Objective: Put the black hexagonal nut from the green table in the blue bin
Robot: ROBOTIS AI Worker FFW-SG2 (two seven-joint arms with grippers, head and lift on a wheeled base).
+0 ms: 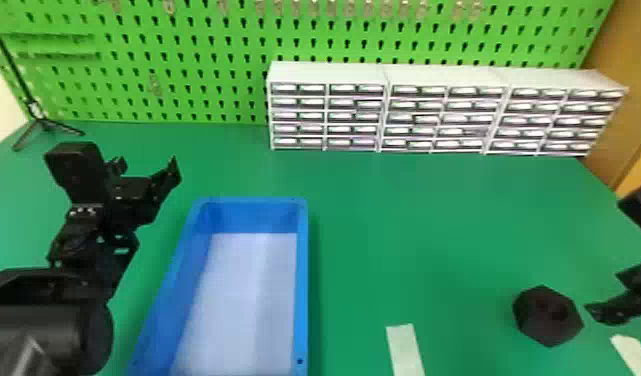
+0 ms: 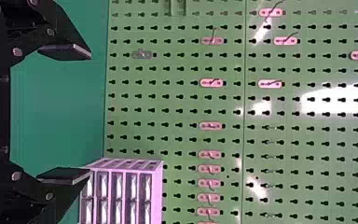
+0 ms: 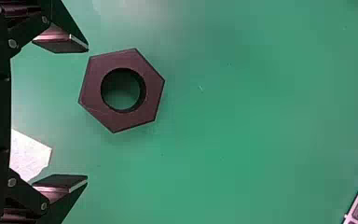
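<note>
Black hexagonal nut [image 1: 536,322], thick, matte, with a round central hole.

black arms [image 1: 79,285] with a rounded casing [image 1: 49,332], silvery screws [image 3: 12,43], flat black fingers [image 3: 60,181]

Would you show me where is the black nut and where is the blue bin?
Black nut [image 3: 92,87]: right wrist view, flat face beside the hole.
Blue bin [image 1: 302,280]: head view, right rim.

Green table [image 1: 409,225], blue bin [image 1: 304,280] left of centre, black hexagonal nut [image 1: 538,322] flat at right, well apart from bin, pale strip [image 1: 405,350] between them, second pale strip [image 1: 633,356] near nut, white drawer units [image 1: 434,111] along back, black tripod [image 1: 44,123] far left.
</note>
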